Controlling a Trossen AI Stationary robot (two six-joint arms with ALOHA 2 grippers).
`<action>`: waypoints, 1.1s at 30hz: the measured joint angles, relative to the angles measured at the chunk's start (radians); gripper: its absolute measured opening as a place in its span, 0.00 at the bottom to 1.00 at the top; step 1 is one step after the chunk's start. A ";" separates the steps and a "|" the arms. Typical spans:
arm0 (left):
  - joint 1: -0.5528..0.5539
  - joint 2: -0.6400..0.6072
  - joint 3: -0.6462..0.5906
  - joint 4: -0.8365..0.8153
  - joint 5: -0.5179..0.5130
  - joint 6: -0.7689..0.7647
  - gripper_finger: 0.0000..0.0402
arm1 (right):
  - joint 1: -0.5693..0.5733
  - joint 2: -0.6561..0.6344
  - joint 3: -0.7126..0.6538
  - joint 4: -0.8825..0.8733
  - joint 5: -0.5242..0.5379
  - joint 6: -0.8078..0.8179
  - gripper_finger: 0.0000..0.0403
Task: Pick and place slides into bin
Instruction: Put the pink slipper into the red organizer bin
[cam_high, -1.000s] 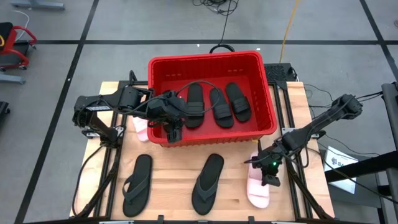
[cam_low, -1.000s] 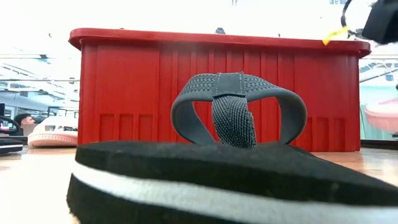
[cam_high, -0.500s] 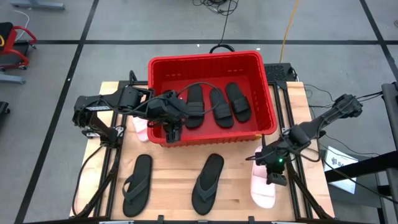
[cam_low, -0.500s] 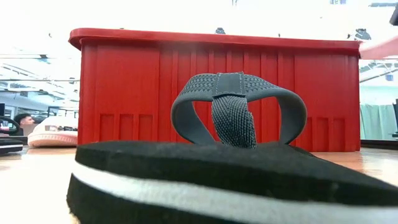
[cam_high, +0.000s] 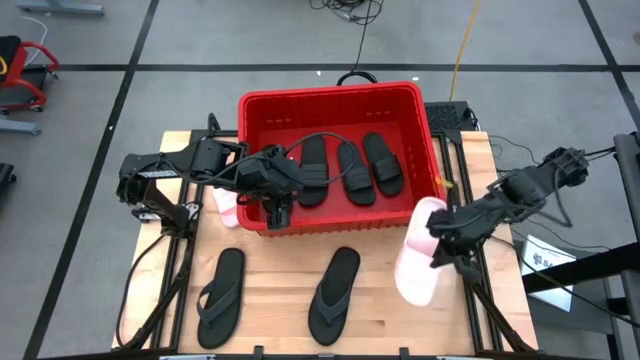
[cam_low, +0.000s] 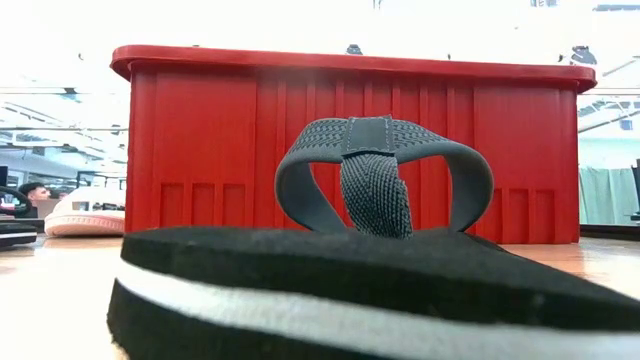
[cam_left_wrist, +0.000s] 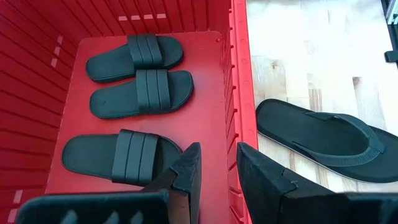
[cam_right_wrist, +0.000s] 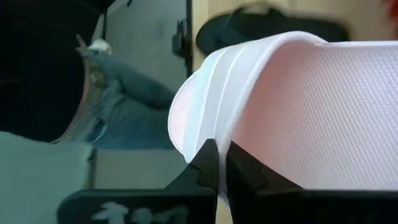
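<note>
Right pincer (cam_high: 437, 243) clenched on pink slide (cam_high: 417, 262), lifted off counter (cam_high: 280, 275), red bin (cam_high: 340, 102) just beside. Left pincer (cam_high: 277, 205) parted, empty, over bin's near wall; three black slides (cam_high: 349, 168) beyond it.

In the low view the near black flip-flop (cam_low: 370, 290) is cut off by the bottom edge and blocks the lower middle of the red bin (cam_low: 200, 140), whose interior is hidden.

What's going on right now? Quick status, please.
Right gripper shut on pink slide, lifted beside red bin. Left gripper open, over bin's front wall. Three black slides in bin; nothing blocking.
</note>
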 joint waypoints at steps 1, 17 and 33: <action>0.000 0.000 0.000 0.000 0.000 -0.001 0.24 | -0.001 0.000 0.017 -0.013 0.028 -0.023 0.00; 0.000 0.000 0.000 0.007 0.000 -0.055 0.24 | -0.277 0.006 0.128 -0.022 0.463 -0.729 0.00; 0.000 0.000 0.000 0.010 -0.001 -0.172 0.24 | -0.764 0.216 0.128 0.251 0.356 -1.265 0.00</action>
